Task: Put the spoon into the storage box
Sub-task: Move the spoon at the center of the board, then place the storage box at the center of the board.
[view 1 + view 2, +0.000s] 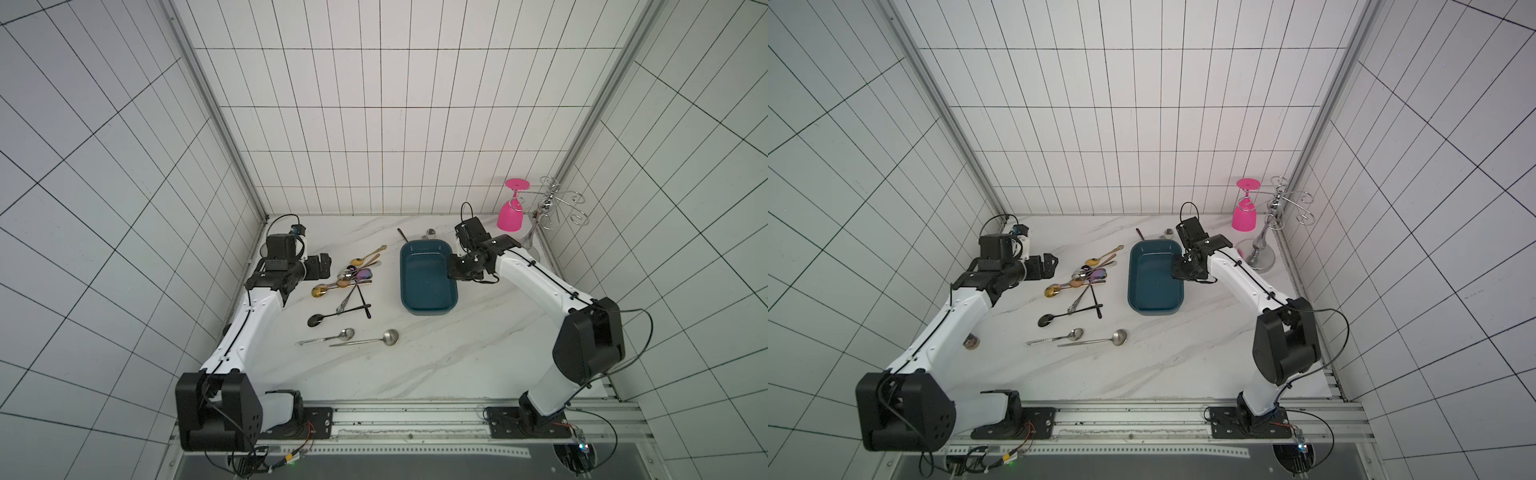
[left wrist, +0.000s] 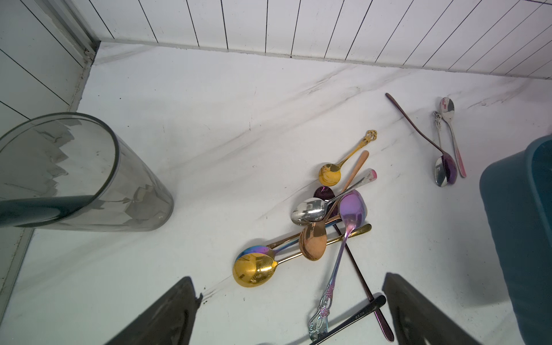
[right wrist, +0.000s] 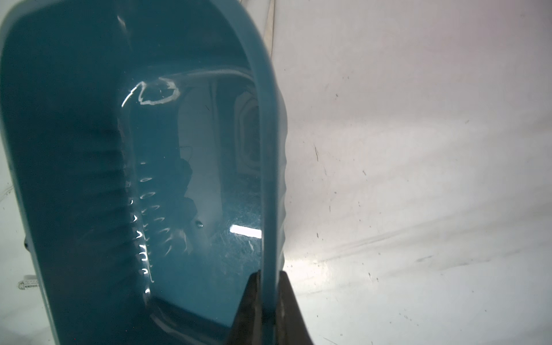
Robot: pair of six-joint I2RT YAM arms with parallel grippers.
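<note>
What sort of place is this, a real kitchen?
Probably a lab booth mocked up as a kitchen: tiled walls, a marble-look counter, and two robot arms bolted to a metal rail.

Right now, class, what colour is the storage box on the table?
The storage box is dark teal-blue, clearest in a top view.
</note>
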